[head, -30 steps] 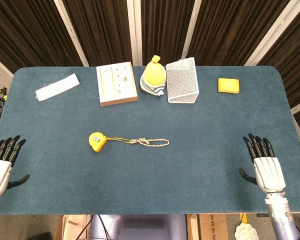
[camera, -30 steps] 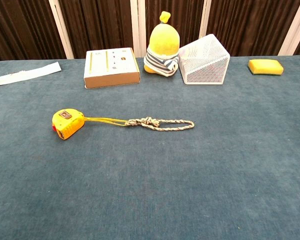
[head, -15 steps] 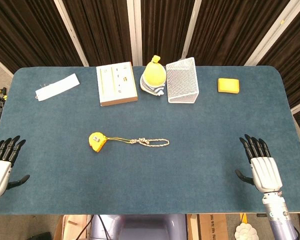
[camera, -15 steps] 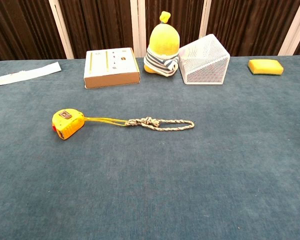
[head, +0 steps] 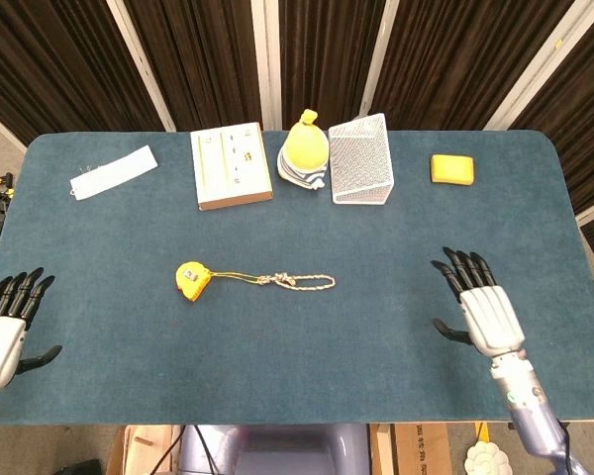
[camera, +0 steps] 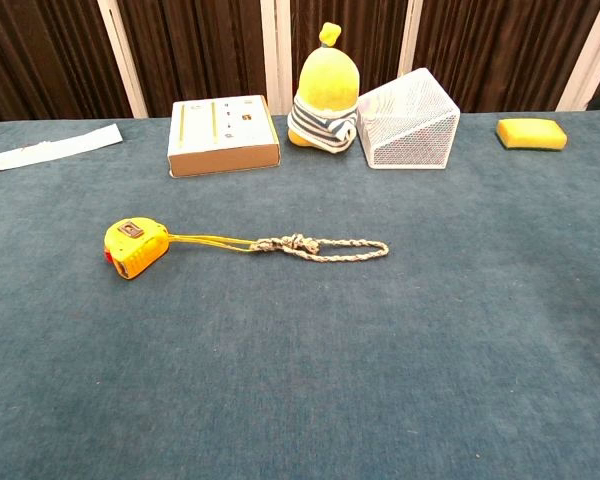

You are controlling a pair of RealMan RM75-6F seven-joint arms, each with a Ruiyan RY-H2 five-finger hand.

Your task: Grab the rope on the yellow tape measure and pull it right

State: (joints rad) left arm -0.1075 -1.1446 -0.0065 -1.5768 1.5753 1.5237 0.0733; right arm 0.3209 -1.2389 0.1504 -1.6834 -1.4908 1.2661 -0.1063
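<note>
Left hand: white-backed palm with black fingers, at the near left edge of the head view; fingers apart and extended, thumb out to the side; holds nothing.
Right hand: white-backed palm, black fingers spread and pointing away and slightly left, thumb out to the left; holds nothing.
Right wrist: silver-grey forearm running to the lower right corner.
Chest view: shows neither hand.

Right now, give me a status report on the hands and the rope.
Both hands open, right hand clear of rope, left hand at table edge. Rope untouched, tape measure flat. Nothing in the way.
</note>
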